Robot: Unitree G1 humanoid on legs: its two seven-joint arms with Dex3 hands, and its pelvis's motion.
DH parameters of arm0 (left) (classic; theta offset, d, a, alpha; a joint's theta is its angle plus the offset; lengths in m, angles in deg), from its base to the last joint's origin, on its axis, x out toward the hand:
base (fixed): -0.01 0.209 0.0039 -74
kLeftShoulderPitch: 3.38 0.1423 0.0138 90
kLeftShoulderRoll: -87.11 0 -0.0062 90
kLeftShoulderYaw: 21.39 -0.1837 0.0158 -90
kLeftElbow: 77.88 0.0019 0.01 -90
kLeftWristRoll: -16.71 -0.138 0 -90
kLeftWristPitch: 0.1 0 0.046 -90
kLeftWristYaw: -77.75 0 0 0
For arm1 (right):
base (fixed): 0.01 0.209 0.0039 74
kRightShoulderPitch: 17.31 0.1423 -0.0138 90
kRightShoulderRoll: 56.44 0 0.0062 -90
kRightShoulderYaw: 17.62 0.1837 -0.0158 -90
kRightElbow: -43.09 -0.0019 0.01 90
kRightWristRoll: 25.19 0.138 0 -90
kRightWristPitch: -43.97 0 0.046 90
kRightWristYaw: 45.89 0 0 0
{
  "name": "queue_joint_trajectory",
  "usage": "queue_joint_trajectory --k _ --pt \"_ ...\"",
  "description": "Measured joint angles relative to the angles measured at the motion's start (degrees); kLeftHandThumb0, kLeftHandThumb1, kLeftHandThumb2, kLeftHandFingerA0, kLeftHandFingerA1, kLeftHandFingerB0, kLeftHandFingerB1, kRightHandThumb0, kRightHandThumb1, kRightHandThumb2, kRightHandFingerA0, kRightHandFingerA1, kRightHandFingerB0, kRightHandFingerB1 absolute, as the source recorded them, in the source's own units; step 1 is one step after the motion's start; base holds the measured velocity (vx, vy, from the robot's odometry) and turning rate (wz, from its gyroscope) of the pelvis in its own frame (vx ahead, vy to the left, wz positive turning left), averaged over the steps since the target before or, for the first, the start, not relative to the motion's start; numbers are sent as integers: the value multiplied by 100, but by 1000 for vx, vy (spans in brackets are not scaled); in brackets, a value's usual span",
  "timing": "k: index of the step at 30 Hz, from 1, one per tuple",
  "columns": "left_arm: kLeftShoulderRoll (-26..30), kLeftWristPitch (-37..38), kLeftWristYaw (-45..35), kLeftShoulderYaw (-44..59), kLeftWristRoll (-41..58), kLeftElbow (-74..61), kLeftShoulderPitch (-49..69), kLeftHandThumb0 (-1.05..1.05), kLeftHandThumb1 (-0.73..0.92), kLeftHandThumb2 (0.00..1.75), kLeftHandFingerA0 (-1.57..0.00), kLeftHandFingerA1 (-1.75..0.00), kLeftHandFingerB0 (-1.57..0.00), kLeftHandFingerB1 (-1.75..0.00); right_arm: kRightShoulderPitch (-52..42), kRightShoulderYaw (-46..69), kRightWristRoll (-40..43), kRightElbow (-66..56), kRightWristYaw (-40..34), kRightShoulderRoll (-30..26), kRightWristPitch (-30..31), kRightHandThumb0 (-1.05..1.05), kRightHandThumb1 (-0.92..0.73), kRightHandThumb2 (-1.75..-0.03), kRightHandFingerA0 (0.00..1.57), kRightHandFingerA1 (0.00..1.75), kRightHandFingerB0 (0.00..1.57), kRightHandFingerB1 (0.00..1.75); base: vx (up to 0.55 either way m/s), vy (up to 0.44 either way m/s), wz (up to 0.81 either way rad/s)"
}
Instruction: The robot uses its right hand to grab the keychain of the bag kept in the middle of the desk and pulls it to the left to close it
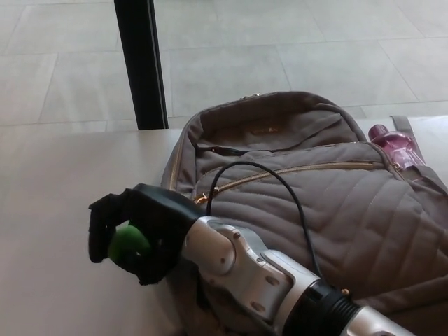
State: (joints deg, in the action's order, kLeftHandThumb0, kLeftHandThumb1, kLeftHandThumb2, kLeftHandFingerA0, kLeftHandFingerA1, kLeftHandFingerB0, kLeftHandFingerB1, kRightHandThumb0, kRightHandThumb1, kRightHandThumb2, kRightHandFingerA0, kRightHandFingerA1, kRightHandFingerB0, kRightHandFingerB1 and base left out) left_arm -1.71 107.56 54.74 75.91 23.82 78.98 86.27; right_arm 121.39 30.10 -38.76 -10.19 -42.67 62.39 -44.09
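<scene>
Right robot hand [131,236]: is reaching across from the picture's right, thumb and fingers loosening round the green keychain [127,243]; it is hovering above the desk [49,210], just off the bag's left edge.
Left robot hand: is not showing in the head view.
Green keychain: is sitting inside the grasp, left of the bag; it is likely being held out that way because a leftward pull is what draws the zip shut.
Grey quilted backpack [350,217]: is lying on its back mid-desk, front panel facing up, which is keeping the zip within reach.
Gold zip [315,167]: is running across the front panel; its teeth are appearing to meet along the whole visible run, so closing is judged nearly finished.
Upper compartment [266,129]: is gaping slightly along a dark slit; its contents are hidden.
Side pocket: is carrying a pink bottle [393,142], its cap poking out at the bag's right edge.
Black cable [245,164]: is looping from the forearm over the zip, where it could snag.
</scene>
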Motion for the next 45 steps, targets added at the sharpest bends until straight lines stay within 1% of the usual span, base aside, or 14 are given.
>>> queue_joint_trajectory --k 1,5,6,19,20,21,22,23,28,29,30,31,41,45 --pt "2 -8 0 1 -2 0 1 -102 39 120 -89 -118 -83 -111 10 23 2 -158 72 -10 56 -95 -58 -96 0 12 0 10 0 0 0" --pt "14 -27 -2 26 -3 3 17 -104 40 119 -85 -116 -82 -110 337 -20 -240 -717 342 -81 426 -105 -60 -100 0 11 0 0 0 0 0" --pt "20 -27 -6 32 -3 9 25 -103 40 118 -86 -116 -84 -109 460 -18 -326 -858 414 -133 553 -100 -70 -64 0 0 0 0 0 0 0" --pt "110 -47 21 -32 -111 -27 185 -105 54 105 -80 -118 -71 -110 1464 103 -1310 -1676 1023 -977 1294 -105 -74 -68 0 0 0 0 0 0 1" --pt "111 -46 21 -42 -130 -40 188 -103 46 128 -82 -113 -76 -106 1496 125 -1356 -1741 1075 -1053 1325 -105 -75 -68 0 0 0 0 0 0 0" --pt "112 -46 21 -53 -146 -52 197 -103 46 128 -82 -113 -76 -106 1520 162 -1408 -1803 1131 -1133 1360 -105 -75 -68 0 0 0 0 0 0 0" --pt "112 -46 20 -57 -155 -54 211 -94 39 126 -120 -133 -86 -111 1544 195 -1448 -1876 1220 -1228 1407 -105 -78 -68 0 0 0 0 0 0 0" --pt "112 -46 20 -58 -160 -56 214 -105 47 127 -78 -111 -76 -105 1549 228 -1458 -1911 1275 -1280 1431 -105 -79 -67 0 0 0 0 0 0 0" --pt "112 -46 17 -58 -170 -67 230 -105 47 127 -79 -111 -75 -106 1611 469 -1450 -2036 1692 -1632 1546 -105 -87 -71 0 0 0 0 0 0 0" --pt "112 -46 17 -54 -170 -67 240 -104 44 126 -81 -113 -75 -106 1631 512 -1446 -2057 1773 -1710 1554 -103 -70 -92 0 0 0 0 0 0 0" --pt "110 -47 17 -54 -170 -66 235 -104 44 126 -81 -113 -75 -106 1644 584 -1432 -2089 1862 -1843 1552 -103 -70 -92 0 0 0 0 0 0 0" --pt "110 -46 17 -55 -171 -66 229 -105 53 101 -79 -118 -69 -109 1645 696 -1409 -2146 1950 -2010 1552 -101 -83 -66 0 0 0 0 0 0 7" --pt "113 -47 18 -49 -180 -58 373 -105 51 99 -80 -118 -67 -108 1646 1922 -1137 -2434 2693 -3770 1522 -105 -91 -68 0 0 0 0 0 0 0" --pt "164 -45 14 15 -180 -69 492 -105 51 99 -80 -118 -67 -108 1649 2149 -1008 -2556 3017 -4041 1512 -105 -91 -68 0 0 0 0 0 0 0"
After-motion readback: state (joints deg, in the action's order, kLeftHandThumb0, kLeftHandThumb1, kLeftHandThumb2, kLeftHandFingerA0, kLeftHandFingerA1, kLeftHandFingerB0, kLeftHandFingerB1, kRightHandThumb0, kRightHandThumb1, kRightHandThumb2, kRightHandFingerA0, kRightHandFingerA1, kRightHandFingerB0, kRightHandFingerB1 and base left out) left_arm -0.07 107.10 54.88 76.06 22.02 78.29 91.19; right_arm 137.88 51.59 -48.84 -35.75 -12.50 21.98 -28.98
